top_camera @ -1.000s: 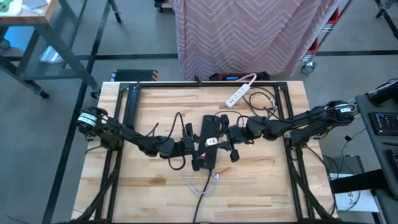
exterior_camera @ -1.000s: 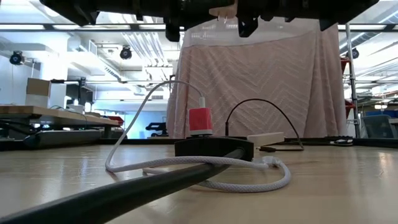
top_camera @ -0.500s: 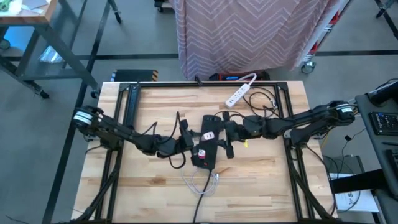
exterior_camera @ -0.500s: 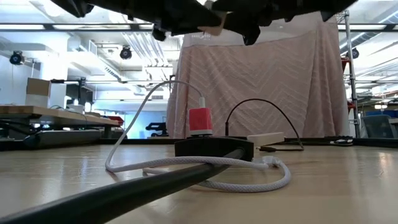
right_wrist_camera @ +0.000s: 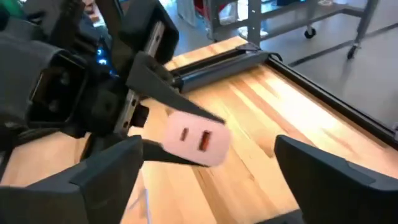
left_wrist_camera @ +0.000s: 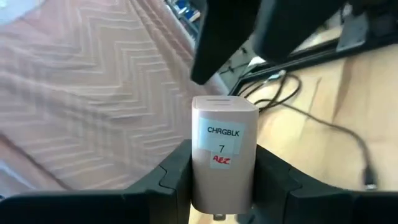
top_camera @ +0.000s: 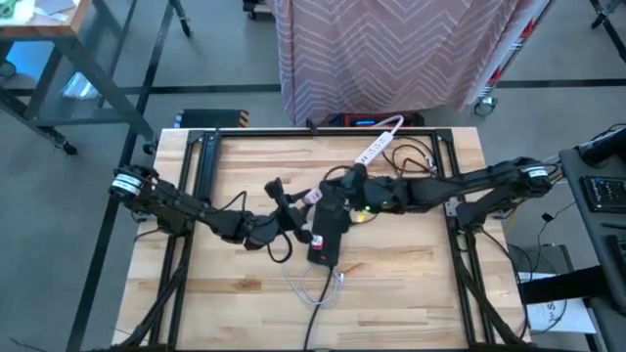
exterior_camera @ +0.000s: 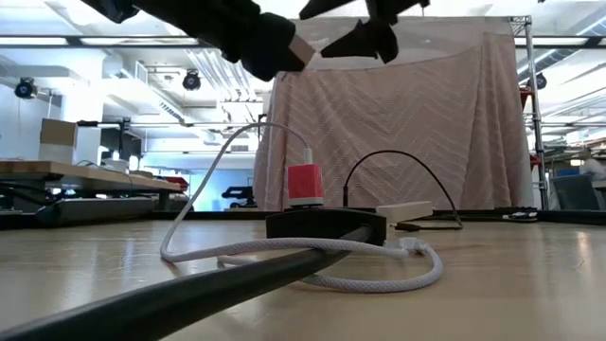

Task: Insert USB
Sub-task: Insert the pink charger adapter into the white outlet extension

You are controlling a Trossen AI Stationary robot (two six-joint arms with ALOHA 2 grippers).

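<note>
Holding a pale pink charger block [left_wrist_camera: 224, 155] up off the table, left gripper [left_wrist_camera: 221, 171] clamped on its sides, fingers [left_wrist_camera: 171, 180] pressed against both flanks. Label on the block reads "CHRGBLK 7" with red scrawl under it. Seen from the right wrist view as the same block [right_wrist_camera: 196, 140] end-on, two USB slots facing the right gripper [right_wrist_camera: 208, 177]. Right gripper spread wide, the block's free end lined up between its open fingers [right_wrist_camera: 109, 171], not touching as far as visible. From overhead, both grippers meet above table centre: left [top_camera: 293, 207] coming in from the left side, right [top_camera: 344, 186] from the right, over the upper end of a black power strip [top_camera: 327, 233]. Low view: block tip [exterior_camera: 299, 49] held high above the strip [exterior_camera: 325, 224], right gripper [exterior_camera: 365, 33] next to it. Plugged into the black strip: a red charger [exterior_camera: 305, 183] with a white braided USB cable [exterior_camera: 312, 260] looping down onto the wooden table [top_camera: 411, 284]. White power strip [top_camera: 378, 144] lying near the table's far edge, well apart. Pink chevron cloth [top_camera: 391, 54] hanging behind the table.
</note>
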